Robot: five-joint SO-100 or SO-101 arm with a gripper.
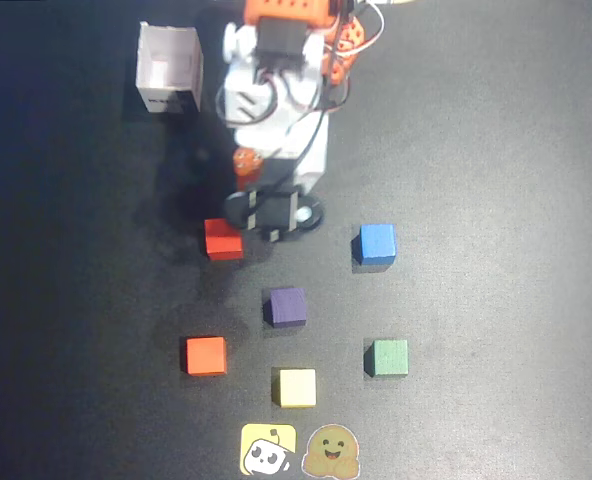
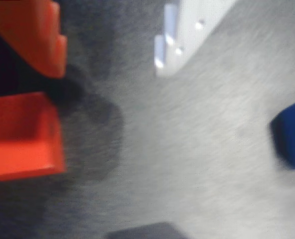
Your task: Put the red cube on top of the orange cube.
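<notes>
Hovering low over the dark mat [image 1: 496, 140], the gripper [image 1: 238, 212] sits in the overhead view just above and touching or nearly touching the red cube [image 1: 223, 239], which lies at the arm's front left edge as this view shows it. The arm's body hides the fingertips here, so I cannot tell from this view whether the jaws are parted or closed. The orange cube [image 1: 206, 355] rests well apart from the gripper, further down the picture and slightly left of the red one. A purple cube [image 1: 287, 307] lies between the two, off to the right; a blue cube [image 1: 377, 243] sits to the gripper's right, with a green cube [image 1: 387, 357] and a yellow cube [image 1: 296, 387] beyond. A white open box [image 1: 169, 68] stands behind the gripper to the left. Two cartoon stickers [image 1: 298, 451] lie at the bottom edge; no writing can be read on them, and a dark mark on the box is too small to make out.

In the wrist view, blurred, the red cube [image 2: 22, 134] fills the left edge, just below an orange gripper finger [image 2: 35, 35]. The cube seems beside that finger, not clamped, and the second, whitish finger is at the top of the frame. The blue cube [image 2: 292, 134] shows at the right edge.

My judgement: the reach-and-grasp step is in hand. Next calls for closing squarely on the red cube, lifting clear, then travelling past the purple cube to the orange one.
</notes>
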